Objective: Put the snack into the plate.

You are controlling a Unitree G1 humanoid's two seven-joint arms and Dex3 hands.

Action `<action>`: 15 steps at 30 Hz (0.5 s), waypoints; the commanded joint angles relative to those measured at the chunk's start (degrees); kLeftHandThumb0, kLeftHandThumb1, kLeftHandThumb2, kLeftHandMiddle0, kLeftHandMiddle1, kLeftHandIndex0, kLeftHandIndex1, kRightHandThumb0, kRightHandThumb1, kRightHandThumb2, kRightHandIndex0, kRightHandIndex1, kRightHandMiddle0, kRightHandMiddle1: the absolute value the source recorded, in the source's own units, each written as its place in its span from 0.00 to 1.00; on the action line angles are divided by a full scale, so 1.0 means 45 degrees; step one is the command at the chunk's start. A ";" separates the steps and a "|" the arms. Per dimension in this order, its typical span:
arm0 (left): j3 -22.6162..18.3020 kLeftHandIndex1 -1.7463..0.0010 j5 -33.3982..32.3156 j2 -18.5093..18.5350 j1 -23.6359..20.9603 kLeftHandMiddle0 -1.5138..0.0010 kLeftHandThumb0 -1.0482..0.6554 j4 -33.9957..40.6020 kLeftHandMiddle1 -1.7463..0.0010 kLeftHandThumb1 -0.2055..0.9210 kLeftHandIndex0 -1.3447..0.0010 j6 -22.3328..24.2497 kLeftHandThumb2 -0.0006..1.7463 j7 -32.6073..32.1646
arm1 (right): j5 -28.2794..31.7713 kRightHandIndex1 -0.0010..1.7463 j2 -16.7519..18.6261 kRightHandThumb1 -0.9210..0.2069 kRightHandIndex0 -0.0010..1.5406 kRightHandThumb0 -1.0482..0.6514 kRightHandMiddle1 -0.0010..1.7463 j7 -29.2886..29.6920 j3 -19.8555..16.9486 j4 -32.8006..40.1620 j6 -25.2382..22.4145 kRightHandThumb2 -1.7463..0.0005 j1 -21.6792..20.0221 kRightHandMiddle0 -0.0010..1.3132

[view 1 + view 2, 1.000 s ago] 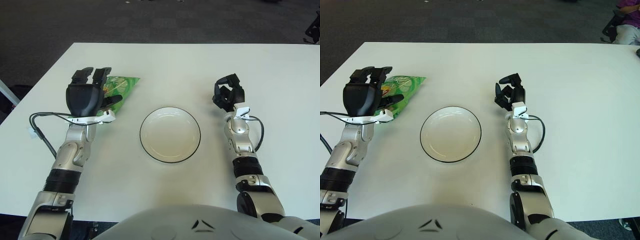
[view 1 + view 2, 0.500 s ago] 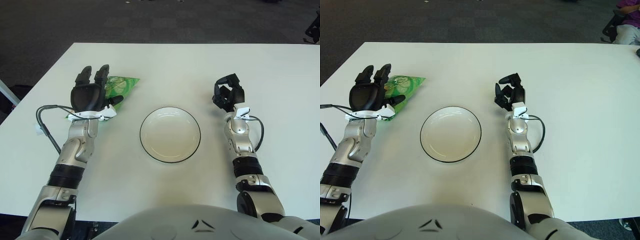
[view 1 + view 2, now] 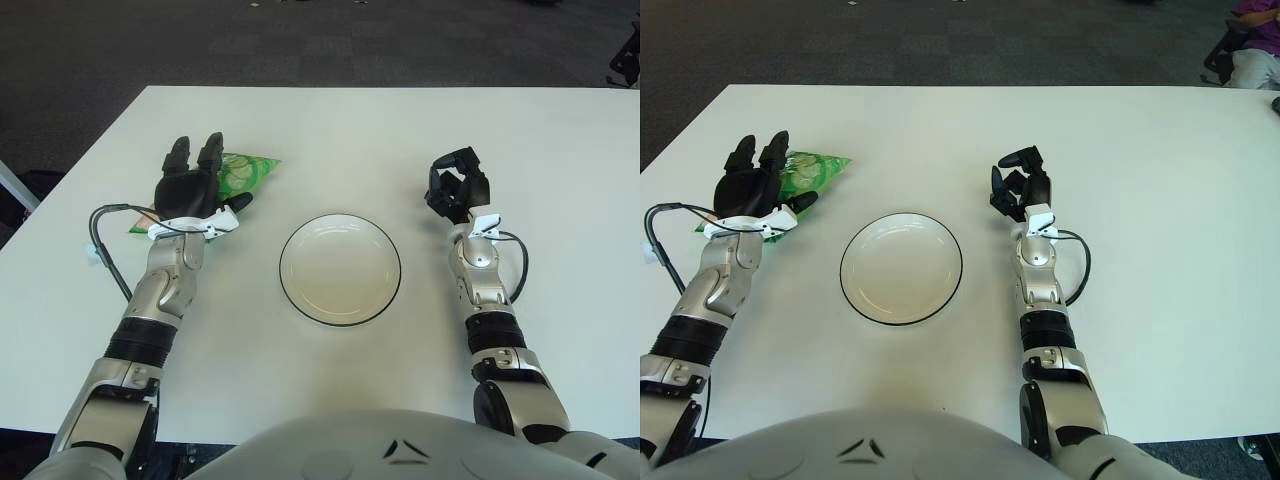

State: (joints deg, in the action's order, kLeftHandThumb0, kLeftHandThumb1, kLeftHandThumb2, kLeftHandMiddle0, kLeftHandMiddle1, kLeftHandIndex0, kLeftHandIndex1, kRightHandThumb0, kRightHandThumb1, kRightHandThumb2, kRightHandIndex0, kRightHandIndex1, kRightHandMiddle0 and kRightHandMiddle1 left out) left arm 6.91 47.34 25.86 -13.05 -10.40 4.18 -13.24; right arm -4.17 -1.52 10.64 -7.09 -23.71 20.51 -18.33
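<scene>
Left eye view, left hand: the left hand (image 3: 192,187) lies low over the near end of the green snack bag (image 3: 243,172), palm down, black fingers (image 3: 210,153) stretched forward and spread apart rather than curled.
Left hand contact: the palm and fingers cover the bag's near half and are still coming down over it; the thumb sticks out toward the plate side. No finger pinches the packet yet, and no closed grasp shows.
Snack bag: flat on the white table (image 3: 340,130), partly under the left hand, its far corner poking out beside the fingers, toward the robot's right.
Plate: the white plate with a dark rim (image 3: 340,269) sits to the right of the left hand, near it but apart, between the two hands, with nothing in it.
Right hand: the right hand (image 3: 456,187) is raised on its forearm, well apart from the left hand and beyond the plate's right edge, fingers curled inward around nothing.
Cable: a grey cable (image 3: 103,250) loops beside the left forearm.
</scene>
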 commanded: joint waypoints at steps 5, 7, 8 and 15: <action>0.0462 1.00 -0.0423 0.0129 -0.0739 0.92 0.05 -0.1317 0.99 1.00 0.89 0.0102 0.39 0.0873 | 0.0143 1.00 -0.0135 0.17 0.51 0.40 1.00 -0.0046 -0.0023 -0.0145 0.0204 0.56 -0.0238 0.24; 0.0605 1.00 -0.0502 0.0161 -0.0915 0.92 0.05 -0.1769 0.99 1.00 0.89 0.0001 0.39 0.0923 | 0.0149 1.00 -0.0132 0.17 0.51 0.40 1.00 -0.0040 -0.0017 -0.0133 0.0193 0.56 -0.0245 0.24; 0.0664 1.00 -0.0568 0.0177 -0.0977 0.92 0.05 -0.1935 0.99 1.00 0.89 -0.0060 0.39 0.0995 | 0.0152 1.00 -0.0131 0.17 0.51 0.40 1.00 -0.0037 -0.0016 -0.0128 0.0189 0.56 -0.0248 0.24; 0.1022 0.99 -0.0835 0.0474 -0.1186 0.88 0.05 -0.2308 0.98 1.00 0.88 -0.0400 0.39 0.1607 | 0.0140 1.00 -0.0118 0.17 0.51 0.40 1.00 -0.0003 0.0000 -0.0065 0.0140 0.56 -0.0248 0.24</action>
State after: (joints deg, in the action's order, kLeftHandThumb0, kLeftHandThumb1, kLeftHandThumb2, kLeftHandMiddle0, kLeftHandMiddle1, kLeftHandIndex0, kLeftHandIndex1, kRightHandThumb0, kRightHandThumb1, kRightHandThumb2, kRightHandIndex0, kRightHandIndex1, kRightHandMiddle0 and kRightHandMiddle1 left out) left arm 10.17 44.04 26.98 -18.45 -19.15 2.80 -8.14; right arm -3.75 -1.65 10.62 -7.06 -23.86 20.56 -18.78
